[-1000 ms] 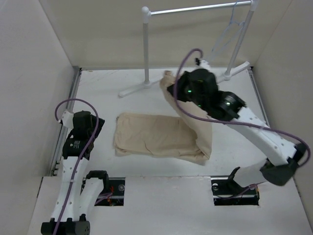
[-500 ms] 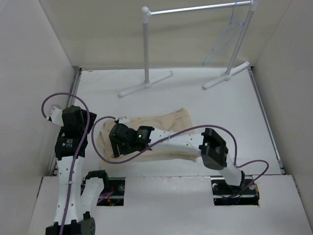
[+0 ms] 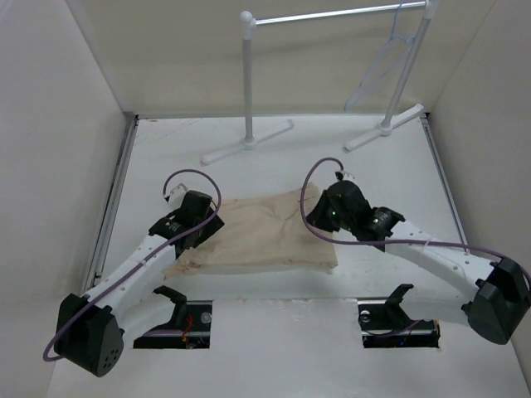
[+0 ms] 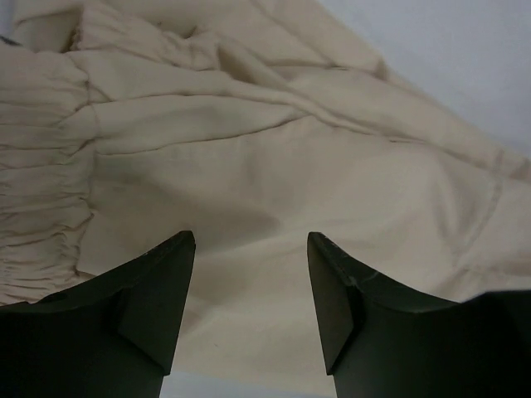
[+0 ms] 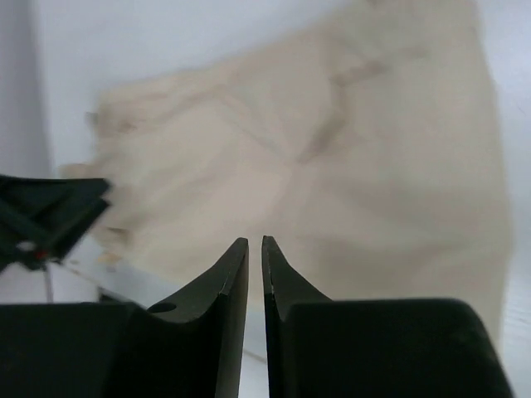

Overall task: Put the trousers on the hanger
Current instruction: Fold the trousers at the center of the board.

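Beige trousers (image 3: pixel 257 236) flat on table (image 3: pixel 390 174); L jaws apart over them, R jaws together, empty.

trousers (image 3: pixel 257 236) on table between arms, hanger (image 3: pixel 383 60) on rack behind

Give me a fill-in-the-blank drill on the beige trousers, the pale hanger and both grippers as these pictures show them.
1. The wrinkled beige cloth trousers lie on the white ___.
2. The thin pale triangular hanger hangs from the silver bar of the white tube garment ___.
3. The left gripper, over the cloth, is ___ (open/shut).
4. The right gripper is ___ (open/shut), with nothing between its fingers.
Missing words: table; rack; open; shut.
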Robot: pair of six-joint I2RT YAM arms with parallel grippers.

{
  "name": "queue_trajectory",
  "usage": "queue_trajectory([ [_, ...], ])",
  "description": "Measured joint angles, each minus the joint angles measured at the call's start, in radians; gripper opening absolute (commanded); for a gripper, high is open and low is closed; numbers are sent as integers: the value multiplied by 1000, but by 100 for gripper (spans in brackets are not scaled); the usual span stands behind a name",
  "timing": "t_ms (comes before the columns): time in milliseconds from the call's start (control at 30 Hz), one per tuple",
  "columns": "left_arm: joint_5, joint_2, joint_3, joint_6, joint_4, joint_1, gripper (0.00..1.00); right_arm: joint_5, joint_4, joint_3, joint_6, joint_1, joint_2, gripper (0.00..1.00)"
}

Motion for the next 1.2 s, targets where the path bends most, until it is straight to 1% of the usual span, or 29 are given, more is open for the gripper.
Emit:
queue_trajectory([
  [67, -12, 26, -59, -3, 36, 16, 54, -39, 7, -142, 26, -51, -8, 18],
  [133, -17, 47, -113, -4, 71, 65, 54, -71, 2, -261, 55, -93, -22, 18],
  [267, -16, 80, -157, 1, 127, 149, 55, -113, 6, -418, 114, -117, -105, 18],
  [333, -15, 86, -161, 10, 152, 174, 55, -129, 14, -470, 140, -117, -146, 19],
  [400, -15, 87, -161, 20, 168, 190, 55, -138, 16, -501, 157, -118, -173, 25],
  [500, -11, 82, -148, 39, 166, 198, 55, -150, -8, -500, 156, -129, -209, 34],
  [533, -8, 79, -135, 45, 157, 195, 54, -151, -31, -483, 148, -131, -220, 34],
  [567, -6, 75, -111, 51, 145, 185, 50, -152, -58, -452, 136, -134, -227, 32],
  [600, -5, 73, -80, 56, 135, 167, 44, -154, -81, -415, 121, -136, -227, 29],
  [667, 0, 74, -11, 62, 131, 112, 24, -158, -103, -314, 86, -140, -209, 22],
  [733, 6, 85, 58, 67, 146, 18, 14, -167, -86, -202, 47, -147, -158, 15],
  [767, 15, 100, 87, 65, 157, -36, 11, -175, -66, -150, 28, -155, -119, 12],
  [800, 16, 122, 113, 59, 170, -95, 10, -183, -37, -107, 9, -166, -74, 11],
  [833, 36, 170, 142, 52, 204, -184, 10, -192, 20, -62, -17, -185, 2, 9],
  [900, 30, 232, 145, 21, 241, -282, 10, -220, 63, -44, -42, -227, 102, 9],
  [1000, 49, 364, 147, -21, 319, -432, 11, -272, 161, 10, -64, -309, 328, 8],
  [1100, 67, 455, 129, -61, 356, -517, 12, -317, 214, 47, -69, -378, 511, 8],
  [1200, 69, 472, 81, -94, 365, -549, 13, -361, 233, 93, -61, -415, 614, 9],
])
